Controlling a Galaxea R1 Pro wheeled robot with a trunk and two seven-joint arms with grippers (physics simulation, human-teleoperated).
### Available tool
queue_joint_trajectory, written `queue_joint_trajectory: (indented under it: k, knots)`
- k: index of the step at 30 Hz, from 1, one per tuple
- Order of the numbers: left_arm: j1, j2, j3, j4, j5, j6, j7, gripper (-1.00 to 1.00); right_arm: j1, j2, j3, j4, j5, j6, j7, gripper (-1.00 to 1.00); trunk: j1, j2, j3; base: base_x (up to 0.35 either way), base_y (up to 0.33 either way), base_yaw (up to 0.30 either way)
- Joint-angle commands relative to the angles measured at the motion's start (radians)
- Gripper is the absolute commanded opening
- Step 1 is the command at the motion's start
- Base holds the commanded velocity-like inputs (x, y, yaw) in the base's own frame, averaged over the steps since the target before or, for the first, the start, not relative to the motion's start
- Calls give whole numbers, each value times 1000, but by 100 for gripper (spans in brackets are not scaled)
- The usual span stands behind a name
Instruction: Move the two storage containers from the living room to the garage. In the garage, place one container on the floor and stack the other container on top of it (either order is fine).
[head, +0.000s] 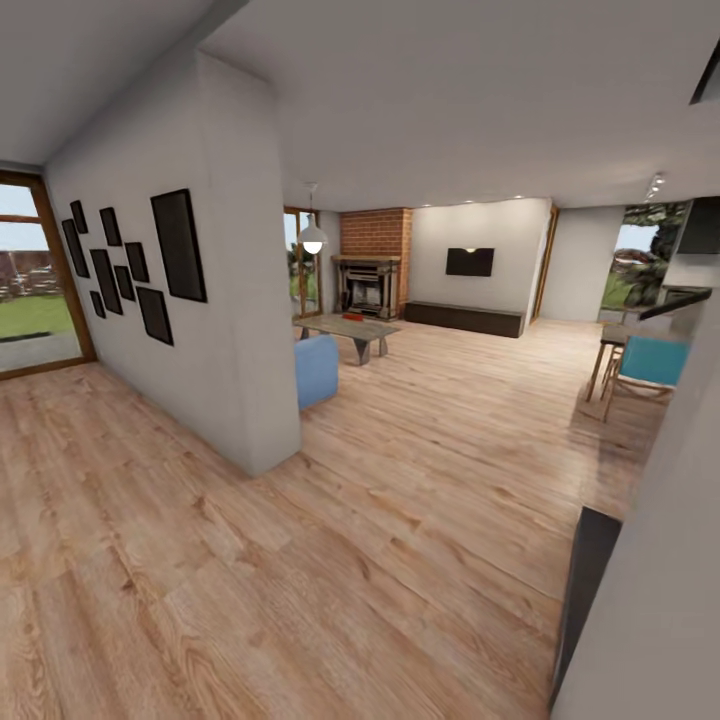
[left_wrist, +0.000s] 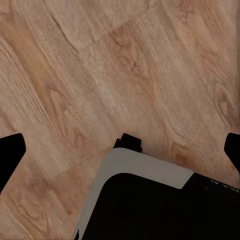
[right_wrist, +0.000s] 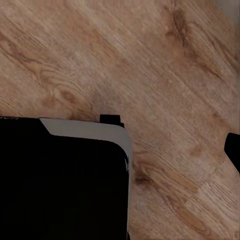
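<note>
A small orange-red object (head: 352, 316), judged to be one storage container, is seen on the grey low coffee table (head: 350, 329) before the brick fireplace (head: 371, 262), far ahead across the light wood plank floor (head: 330, 520). Both grippers' fingers are spread wide, empty, over the floor; neither arm can be judged nearer.

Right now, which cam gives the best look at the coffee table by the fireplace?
Head view. The coffee table stands far across the wood floor, in front of the brick fireplace, with something small and red on it, too small to identify. Both wrist views look down at floor planks and the robot's dark base, no table.
</note>
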Motion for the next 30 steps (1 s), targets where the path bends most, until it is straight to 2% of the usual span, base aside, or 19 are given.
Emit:
queue_joint_trajectory:
  k: [1, 8, 30]
  knots:
    - [-1, 0, 3, 1, 2, -3, 1, 100, -1, 0, 9, 3, -10, -6, -1, 100, 1, -1, -1, 323, 0, -8]
    - [-1, 2, 4, 1, 2, -5, 1, 100, -1, -2, 13, 3, -9, -6, 6, 100, 1, -1, -1, 323, 23, -1]
    - [-1, 3, 4, 1, 3, -5, 1, 100, -1, -2, 12, 3, -8, -6, 7, 100, 1, -1, -1, 323, 111, 0]
